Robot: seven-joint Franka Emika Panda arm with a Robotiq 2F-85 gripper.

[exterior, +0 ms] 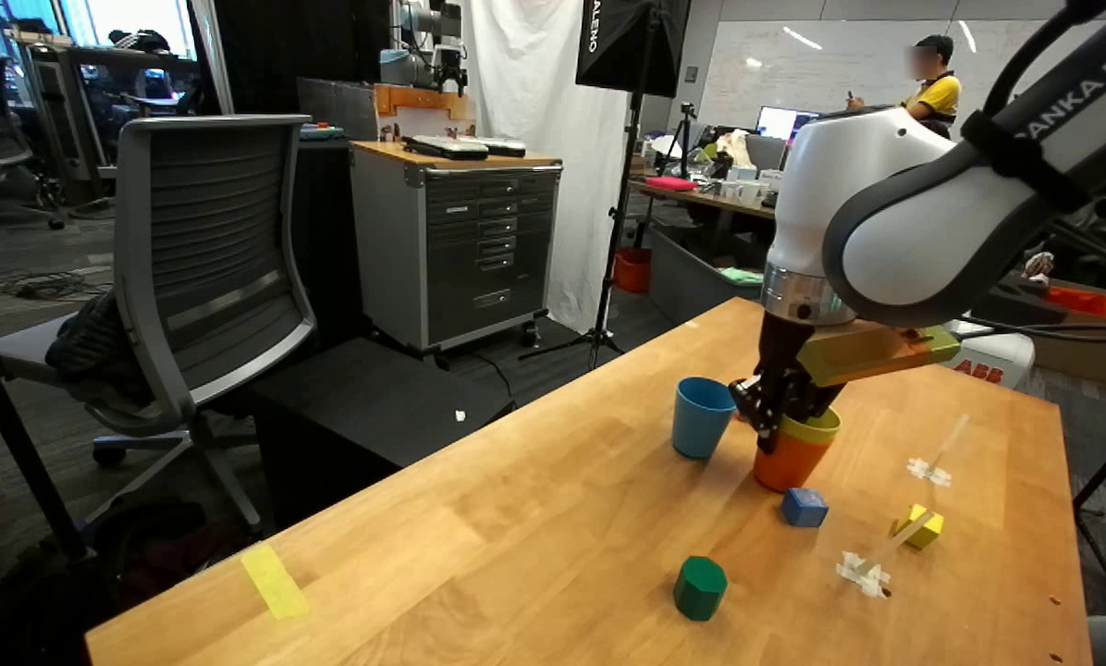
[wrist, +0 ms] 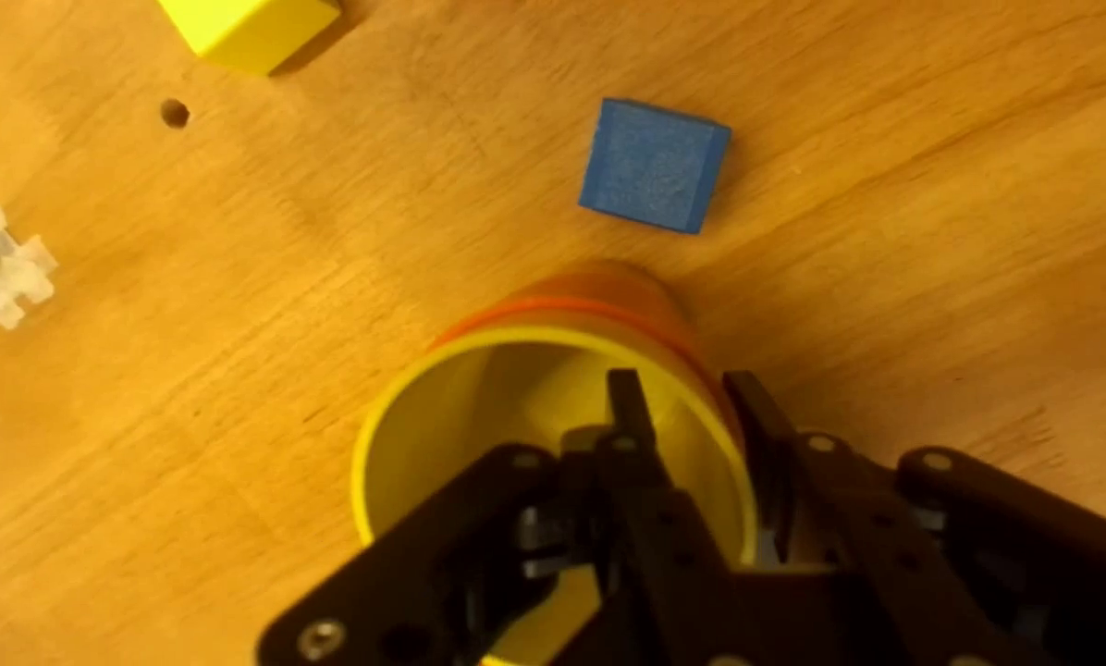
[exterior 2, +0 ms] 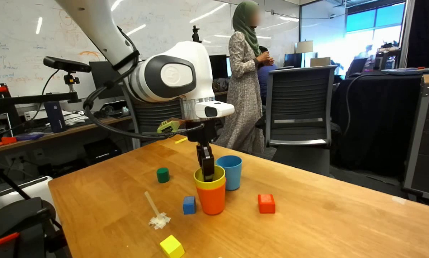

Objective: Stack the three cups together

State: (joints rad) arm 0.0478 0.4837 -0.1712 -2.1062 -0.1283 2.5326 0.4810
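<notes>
The yellow cup (exterior: 814,427) sits nested inside the orange cup (exterior: 789,467), upright on the table; only its rim band shows above the orange one in both exterior views (exterior 2: 201,183) (exterior 2: 211,200). The blue cup (exterior: 701,425) stands upright beside them, close by (exterior 2: 235,175). My gripper (wrist: 682,372) points down and straddles the side wall of the nested cups. One finger is inside the yellow cup (wrist: 507,407), apart from its wall; the other is outside, close to the orange cup (wrist: 613,282). The fingers are apart. The blue cup is mostly or wholly hidden in the wrist view.
On the wooden table (exterior: 516,518) lie a blue block (exterior 2: 189,205) near the orange cup, a yellow block (exterior 2: 172,246), a red block (exterior 2: 266,203) and a green block (exterior 2: 163,175). Thin sticks stand up from white tape patches (exterior: 863,573) (exterior: 929,472).
</notes>
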